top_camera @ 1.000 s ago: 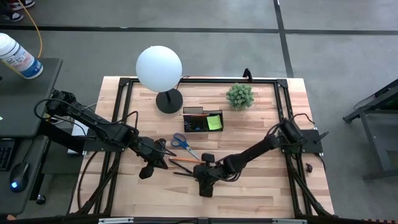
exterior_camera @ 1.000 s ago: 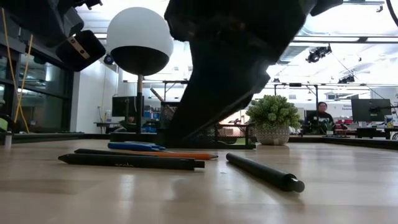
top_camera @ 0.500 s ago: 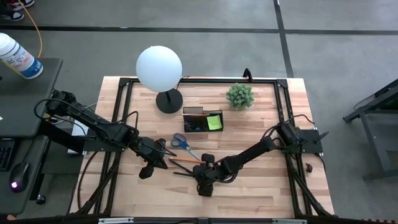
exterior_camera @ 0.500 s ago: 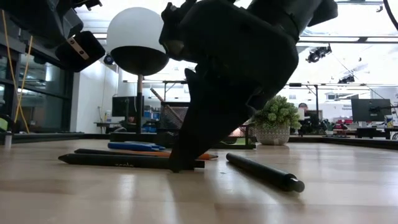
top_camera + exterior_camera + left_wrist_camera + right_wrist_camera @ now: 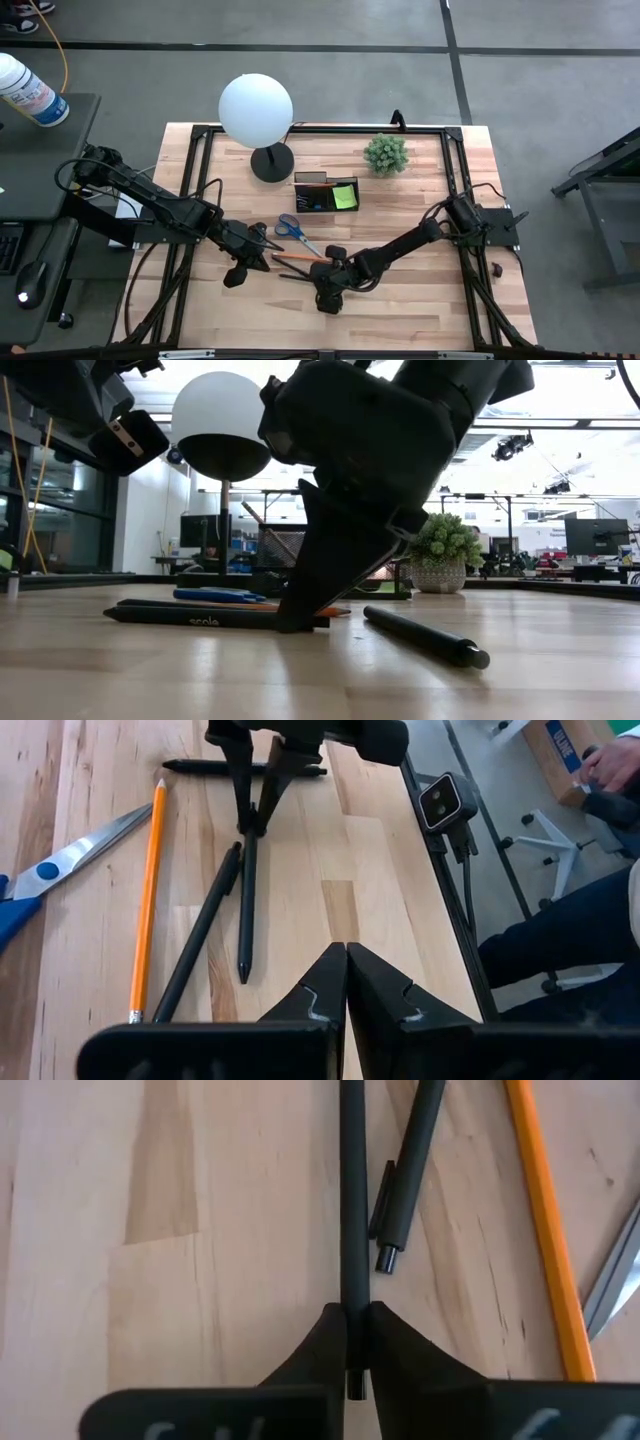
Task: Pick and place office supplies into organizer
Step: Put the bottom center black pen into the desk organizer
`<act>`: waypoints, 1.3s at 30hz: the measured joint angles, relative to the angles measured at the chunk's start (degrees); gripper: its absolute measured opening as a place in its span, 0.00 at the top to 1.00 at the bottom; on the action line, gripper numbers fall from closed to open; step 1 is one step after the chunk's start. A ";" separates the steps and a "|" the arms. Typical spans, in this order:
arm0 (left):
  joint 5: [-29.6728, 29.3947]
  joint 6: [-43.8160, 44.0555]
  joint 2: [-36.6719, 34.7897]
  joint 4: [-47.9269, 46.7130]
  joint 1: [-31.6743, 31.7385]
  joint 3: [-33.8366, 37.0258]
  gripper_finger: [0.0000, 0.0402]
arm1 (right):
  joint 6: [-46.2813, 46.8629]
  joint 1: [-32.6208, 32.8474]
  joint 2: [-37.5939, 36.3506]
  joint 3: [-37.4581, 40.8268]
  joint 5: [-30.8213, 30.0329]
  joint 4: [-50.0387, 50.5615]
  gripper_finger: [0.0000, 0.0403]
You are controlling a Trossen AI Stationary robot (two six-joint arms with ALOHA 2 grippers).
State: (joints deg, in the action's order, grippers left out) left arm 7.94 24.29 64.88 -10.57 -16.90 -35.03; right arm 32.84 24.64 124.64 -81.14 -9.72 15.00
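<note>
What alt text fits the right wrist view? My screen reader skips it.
The right gripper is shut on a black pen lying on the wooden table. A second black pen, an orange pencil and a scissors blade lie beside it.

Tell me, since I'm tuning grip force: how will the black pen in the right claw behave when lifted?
The black pen looks stiff, thin and probably light. The right claw pinches it near one end, so it may droop or pivot. Its smooth round barrel might slip.

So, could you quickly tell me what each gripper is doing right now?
Left gripper: shut, empty, above the table.
Right gripper: shut on a black pen lying on the table.
</note>
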 joint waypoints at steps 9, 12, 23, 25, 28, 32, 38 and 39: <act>0.02 0.00 0.00 -0.04 0.00 0.00 1.00 | 1.25 0.05 -1.75 0.31 2.77 0.19 0.97; 0.04 0.01 0.00 -0.11 0.01 0.00 1.00 | 0.53 0.28 -3.44 0.46 3.57 1.50 0.97; 2.31 0.11 0.00 -2.31 0.00 0.00 1.00 | 0.35 0.70 -8.19 0.33 1.46 5.69 0.97; 2.68 0.18 0.00 -3.34 0.00 0.00 1.00 | 0.30 0.61 -8.58 0.33 0.41 7.39 0.97; 3.24 0.46 0.00 -3.85 0.00 0.00 1.00 | 0.26 0.38 -9.60 0.33 -1.44 9.47 0.97; 4.11 0.68 0.00 -3.83 0.00 0.00 1.00 | 0.17 -0.48 -11.53 0.31 -3.99 13.65 0.97; 5.39 1.46 0.00 -4.69 0.00 0.00 1.00 | 0.13 -3.05 -15.82 0.28 -9.19 21.42 0.97; 5.67 1.46 0.00 -4.71 0.00 0.00 1.00 | 0.09 -3.65 -16.52 0.24 -10.12 23.09 0.97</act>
State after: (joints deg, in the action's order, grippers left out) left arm 13.62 25.76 64.88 -15.28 -16.91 -35.03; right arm 32.94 20.99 108.12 -80.90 -19.84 38.10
